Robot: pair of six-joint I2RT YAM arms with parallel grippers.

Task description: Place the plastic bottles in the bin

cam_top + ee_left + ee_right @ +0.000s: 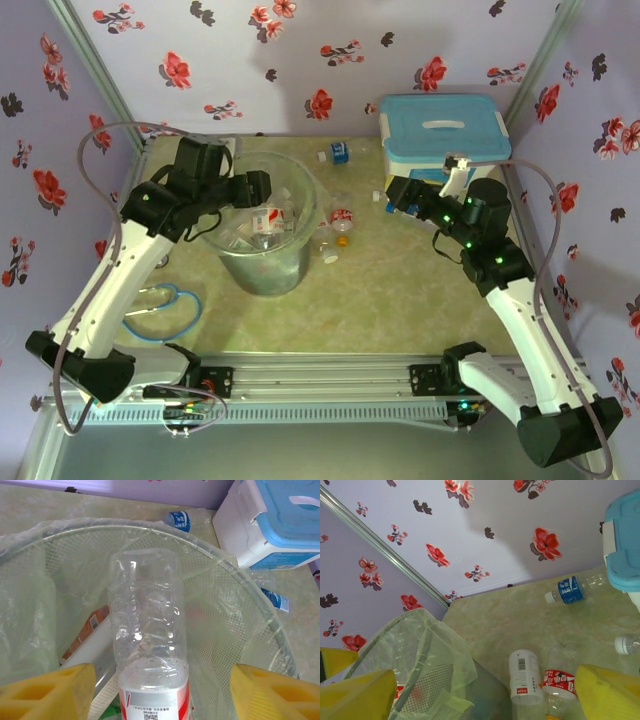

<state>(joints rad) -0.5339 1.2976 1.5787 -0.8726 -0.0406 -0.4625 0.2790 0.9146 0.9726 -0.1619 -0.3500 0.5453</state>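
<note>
- Clear plastic with a red label: one bottle [148, 645] sits below the yellow fingers [50, 692] of the left tool [162, 675], inside the bin [262, 268].
- That tool stands partly open, above the bottle (neither finger touches it, as far as I can see).
- The bin is grey mesh lined with a clear bag, and an orange-labelled bottle [89, 628] lies inside it.
- The right tool [486, 685] hangs with its jaws wide and nothing in them, between the bin and the white box [445, 140] with the blue lid.
- On the worktop [400, 290], just right of the bin, a red-labelled bottle [560, 677] and a white-labelled bottle [524, 672] lie side by side.
- A blue-labelled bottle [572, 590] lies farther back, near the wall [495, 540].
</note>
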